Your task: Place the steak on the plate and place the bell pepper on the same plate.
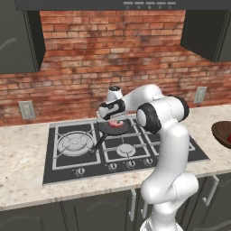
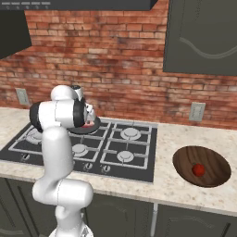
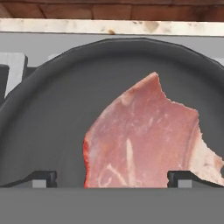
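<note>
The white arm rises from the near edge of the counter, folds at its elbow and reaches forward and down over the stove, so that the hand points into the black frying pan on the stove's far side. In the left base view the pan's long handle runs toward the near left. The gripper hovers low over the pan with its jaws spread wide: the two dark fingertips stand far apart at either side of the hand view, and nothing is held between them. Whether the tips touch the meat is hard to judge from this close angle.

The steak lies flat in the pan, a pink slab with a whitish ragged edge on its right side, reaching from the pan's middle toward its far rim, directly between the open tips. In the left base view it shows as a small pink patch beneath the hand.

Well to the right of the stove, on the speckled counter, sits a dark brown round wooden plate. The bell pepper, a small glossy red blob, rests on it near the middle.
</note>
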